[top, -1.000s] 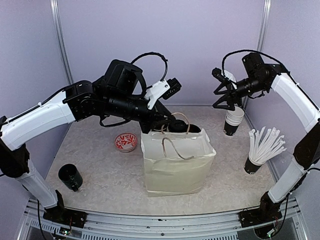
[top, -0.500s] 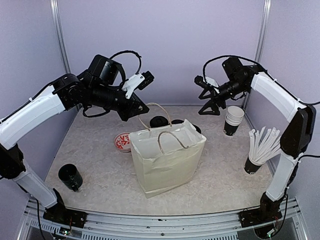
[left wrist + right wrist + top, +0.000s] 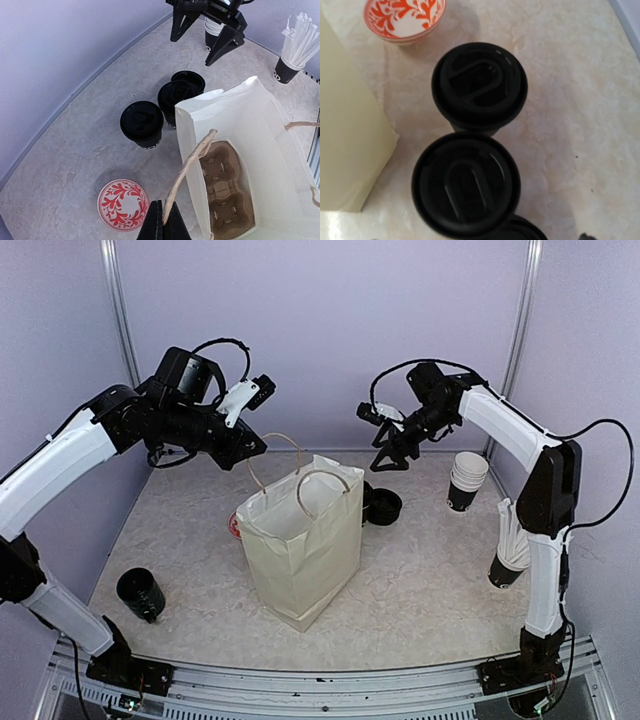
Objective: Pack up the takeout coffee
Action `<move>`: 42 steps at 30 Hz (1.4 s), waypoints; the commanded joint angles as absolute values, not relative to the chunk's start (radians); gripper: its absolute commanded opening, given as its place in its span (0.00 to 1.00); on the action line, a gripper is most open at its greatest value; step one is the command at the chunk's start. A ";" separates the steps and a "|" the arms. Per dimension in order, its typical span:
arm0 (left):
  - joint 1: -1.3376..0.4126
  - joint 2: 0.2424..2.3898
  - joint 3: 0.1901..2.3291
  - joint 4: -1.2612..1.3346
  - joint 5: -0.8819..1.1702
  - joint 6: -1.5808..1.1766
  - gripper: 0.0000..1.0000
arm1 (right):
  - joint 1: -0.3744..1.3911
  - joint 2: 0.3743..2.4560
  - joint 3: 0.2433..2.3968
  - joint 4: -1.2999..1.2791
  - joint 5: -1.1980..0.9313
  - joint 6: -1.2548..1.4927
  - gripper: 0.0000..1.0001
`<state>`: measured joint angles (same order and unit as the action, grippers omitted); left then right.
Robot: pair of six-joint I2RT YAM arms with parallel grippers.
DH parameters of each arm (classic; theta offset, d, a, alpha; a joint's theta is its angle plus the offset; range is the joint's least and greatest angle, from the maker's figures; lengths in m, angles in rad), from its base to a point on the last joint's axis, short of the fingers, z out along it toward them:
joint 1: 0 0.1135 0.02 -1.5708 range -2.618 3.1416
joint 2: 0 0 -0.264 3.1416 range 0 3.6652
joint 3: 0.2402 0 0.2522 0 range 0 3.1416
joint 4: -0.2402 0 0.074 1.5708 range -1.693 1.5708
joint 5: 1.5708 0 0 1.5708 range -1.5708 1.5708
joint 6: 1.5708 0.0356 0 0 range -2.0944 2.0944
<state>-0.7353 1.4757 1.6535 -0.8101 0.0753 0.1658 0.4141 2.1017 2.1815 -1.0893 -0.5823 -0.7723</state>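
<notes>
Three takeout coffee cups with black lids stand together behind the bag: one [image 3: 142, 122] on the left, one [image 3: 176, 97] in the middle, one [image 3: 188, 80] furthest back. From above, only two cups [image 3: 381, 505] show at the bag's right. My right gripper [image 3: 390, 464] hangs open above them; its camera looks straight down on two lids [image 3: 466, 185] [image 3: 479, 87]. My left gripper [image 3: 163, 222] is shut on the twisted handle [image 3: 190, 162] of the white paper bag [image 3: 300, 545], holding it open and tilted. A brown cup carrier [image 3: 225, 192] lies inside.
A red-patterned dish [image 3: 123, 204] sits left of the bag. A stack of cups [image 3: 467, 480] and a black cup of white sticks [image 3: 515, 545] stand at the right. A lone open black cup [image 3: 140, 592] is at the front left.
My left gripper has drawn the handle left and back, dragging and tilting the bag leftward and uncovering the lidded cups. My right arm has swung left from the cup stack to above them.
</notes>
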 commanded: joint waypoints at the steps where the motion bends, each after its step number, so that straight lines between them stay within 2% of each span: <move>1: -0.704 1.433 1.626 -0.788 0.012 0.150 0.02 | 0.451 2.167 2.241 -1.118 -0.526 -0.715 0.87; 2: -0.702 1.429 1.614 -0.771 0.006 0.140 0.08 | 0.457 2.182 2.250 -1.123 -0.516 -0.709 0.89; 4: -0.700 1.417 1.589 -0.736 -0.020 0.113 0.36 | 0.473 2.212 2.272 -1.133 -0.490 -0.698 0.90; 6: -0.699 1.404 1.557 -0.696 -0.028 0.087 0.52 | 0.484 2.238 2.294 -1.135 -0.467 -0.681 0.91; 8: -0.699 1.385 1.526 -0.661 -0.032 0.066 0.62 | 0.488 2.259 2.307 -1.121 -0.445 -0.651 0.92; 11: -0.701 1.353 1.487 -0.628 -0.022 0.050 0.68 | 0.489 2.276 2.312 -1.108 -0.433 -0.637 0.93; 13: -0.701 1.338 1.471 -0.611 -0.012 0.039 0.78 | 0.490 2.287 2.314 -1.108 -0.442 -0.636 0.94; 25: -0.708 1.313 1.451 -0.577 -0.005 0.011 0.79 | 0.522 2.331 2.314 -1.120 -0.435 -0.632 0.94; 31: -0.713 1.318 1.450 -0.572 -0.005 0.012 0.79 | 0.525 2.343 2.313 -1.137 -0.414 -0.621 0.86; 39: -0.717 1.312 1.436 -0.557 -0.005 0.015 0.79 | 0.527 2.343 2.294 -1.171 -0.391 -0.624 0.85; 42: -0.719 1.303 1.422 -0.536 -0.019 0.014 0.80 | 0.531 2.342 2.289 -1.172 -0.380 -0.623 0.81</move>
<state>-0.7113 1.3243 1.4425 -0.5819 -0.0086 0.0223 0.5163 2.3302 2.2833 -1.1431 -0.3981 -0.6334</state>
